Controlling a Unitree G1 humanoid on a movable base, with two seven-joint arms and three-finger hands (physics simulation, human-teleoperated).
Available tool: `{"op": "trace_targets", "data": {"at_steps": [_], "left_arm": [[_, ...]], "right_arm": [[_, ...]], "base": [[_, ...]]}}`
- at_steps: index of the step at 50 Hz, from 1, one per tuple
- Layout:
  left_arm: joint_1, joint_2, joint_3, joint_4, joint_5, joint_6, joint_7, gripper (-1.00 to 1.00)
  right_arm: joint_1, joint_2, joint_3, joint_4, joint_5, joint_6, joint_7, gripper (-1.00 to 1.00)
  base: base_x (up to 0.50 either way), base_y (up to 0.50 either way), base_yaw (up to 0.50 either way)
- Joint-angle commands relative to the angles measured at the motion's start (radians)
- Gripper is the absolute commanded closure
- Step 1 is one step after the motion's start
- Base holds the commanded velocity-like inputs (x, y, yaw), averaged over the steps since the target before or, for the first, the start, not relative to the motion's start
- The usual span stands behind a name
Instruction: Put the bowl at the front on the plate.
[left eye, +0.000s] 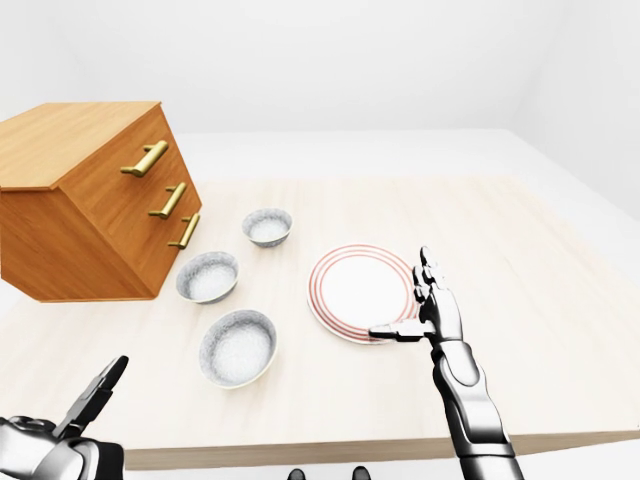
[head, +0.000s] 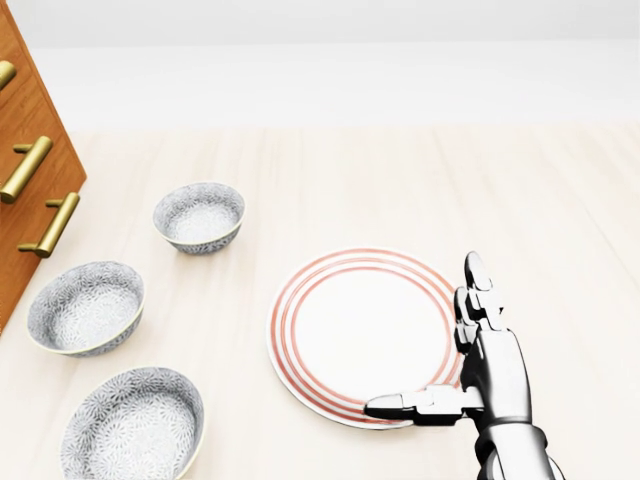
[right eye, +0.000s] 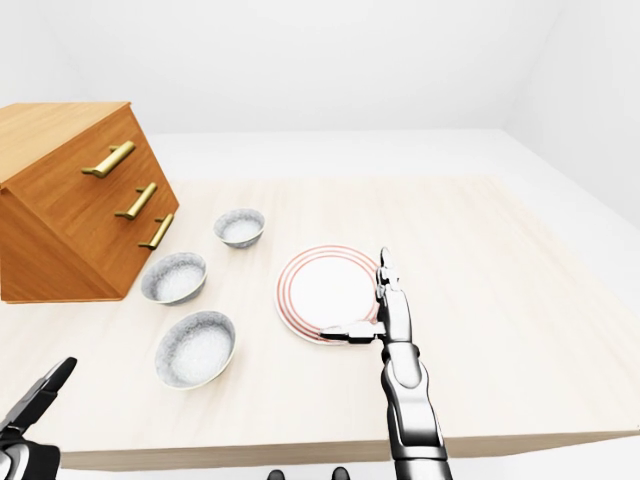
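Three grey patterned bowls stand in a row left of the plate. The lowest bowl (left eye: 238, 347) sits nearest the table's bottom edge, the middle bowl (left eye: 208, 276) above it, the top bowl (left eye: 267, 227) furthest up. The white plate (head: 365, 330) with red rings lies at the table's centre. My right hand (head: 450, 345) hovers over the plate's right rim, open, fingers pointing up and thumb stretched left. My left hand (left eye: 95, 395) shows at the bottom left, over the table's edge, fingers extended, holding nothing.
A wooden drawer chest (left eye: 90, 195) with three brass handles stands on the table (left eye: 520, 300) at the left, close to the middle bowl. The table's bottom edge runs just below the lowest bowl.
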Motion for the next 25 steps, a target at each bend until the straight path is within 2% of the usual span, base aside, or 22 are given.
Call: {"op": "trace_targets", "data": {"at_steps": [1, 11, 16, 20, 25], "left_arm": [[0.001, 0.000, 0.001, -0.007, 0.000, 0.000, 0.000, -1.00], [-0.002, -0.001, 0.001, 0.000, 0.002, 0.000, 0.000, -1.00], [-0.001, -0.001, 0.000, -0.001, 0.001, 0.000, 0.000, -1.00], [-0.005, 0.000, -0.002, 0.006, 0.003, 0.000, 0.000, -1.00], [-0.002, 0.000, -0.001, 0.000, 0.002, 0.000, 0.000, -1.00]], "right_arm": [[0.000, 0.001, 0.002, -0.002, -0.002, -0.005, 0.004, -1.00], [-0.002, 0.000, 0.000, 0.005, -0.002, -0.010, 0.003, -1.00], [0.003, 0.002, 0.003, -0.014, -0.004, 0.005, 0.001, -1.00], [0.000, 0.001, 0.001, -0.002, -0.003, -0.005, 0.003, -1.00], [0.001, 0.002, 0.002, -0.013, -0.008, 0.005, -0.004, -1.00]], "base": [[0.50, 0.00, 0.00], [0.50, 0.00, 0.00], [0.50, 0.00, 0.00], [0.50, 0.00, 0.00], [0.50, 0.00, 0.00]]}}
